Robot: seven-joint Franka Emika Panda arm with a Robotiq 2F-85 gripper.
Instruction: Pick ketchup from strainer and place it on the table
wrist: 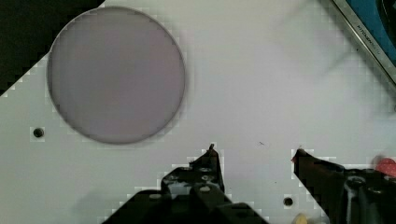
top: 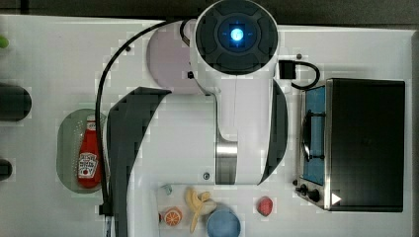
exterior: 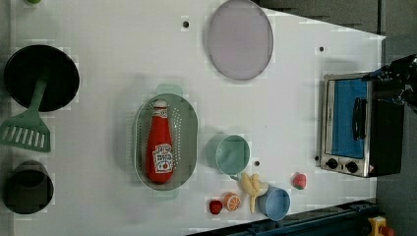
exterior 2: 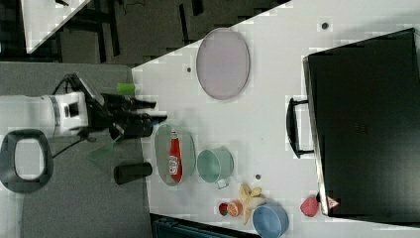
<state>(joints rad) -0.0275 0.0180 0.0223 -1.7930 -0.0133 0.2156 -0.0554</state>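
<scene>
Red plastic, that's the target: the ketchup [exterior: 160,149] lies flat inside the pale green strainer [exterior: 188,129], white cap toward twelve o'clock in the left view, base toward six, its long axis running along the strainer's own length. The gripper [wrist: 256,151] has its fingers spread apart with nothing between them, and the wrist view looks past them onto bare white table [wrist: 261,74] with the greyish-pink plate [wrist: 116,73] beyond. So the bottle is not under the pincer yet; in the top view the arm's body sits over the middle of the table while the ketchup [top: 89,154] lies off toward nine o'clock. My read: the reach has to travel that way and close across the bottle's narrow width, not along it. Room looks fair: open tabletop at twelve o'clock of the strainer in the left view, a green cup [exterior: 229,154] close at three o'clock.
</scene>
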